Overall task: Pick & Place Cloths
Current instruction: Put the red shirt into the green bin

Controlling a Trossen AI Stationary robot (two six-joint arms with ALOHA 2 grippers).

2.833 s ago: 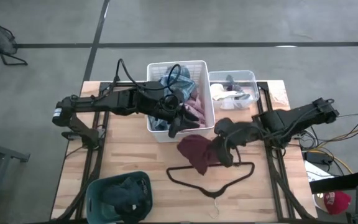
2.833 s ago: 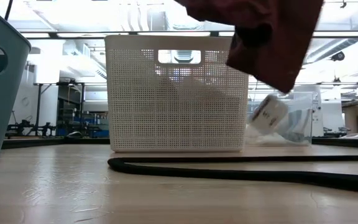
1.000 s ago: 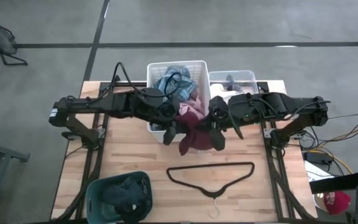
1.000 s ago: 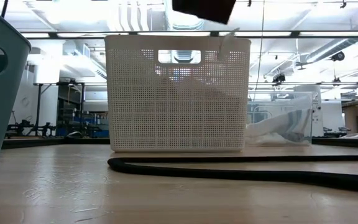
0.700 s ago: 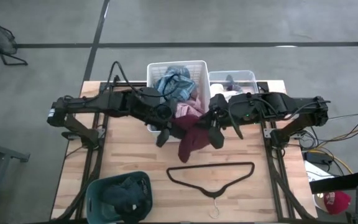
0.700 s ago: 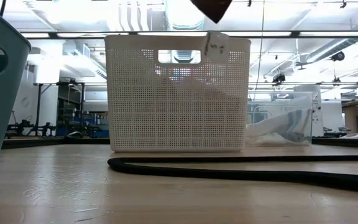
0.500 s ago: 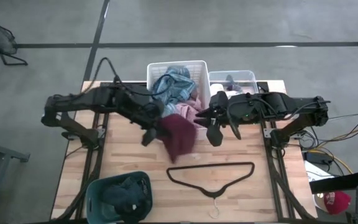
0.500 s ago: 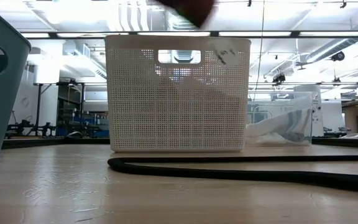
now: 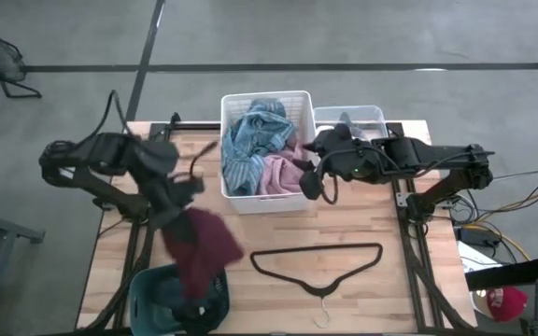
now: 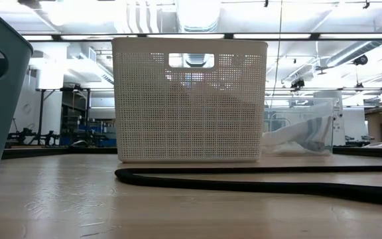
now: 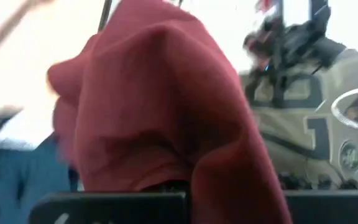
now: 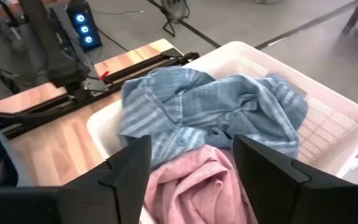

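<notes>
- The left arm reaches toward the table's front-left corner, its left gripper (image 9: 177, 217) above the wood just behind the teal bin (image 9: 148, 297).
- Its fingers are pinched together on the top of a maroon cloth (image 9: 202, 250) – the cloth hangs from them and spreads down over the bin's rim; in the left wrist view the same maroon cloth (image 11: 160, 124) fills most of the frame, draped over the closed fingers.
- The right arm stretches across from the table's right side, elbow bent, with the right gripper (image 9: 312, 183) at the right wall of the white basket (image 9: 267, 95).
- Its fingers (image 12: 129, 171) stand apart and hold nothing – in the right wrist view they frame a pink cloth (image 12: 201, 180) lying in the basket, not touching it.
- A blue-grey striped cloth (image 9: 250, 140) lies beside the pink one in the basket.
- A black hanger (image 9: 318, 263) lies flat on the table in front of the basket.
</notes>
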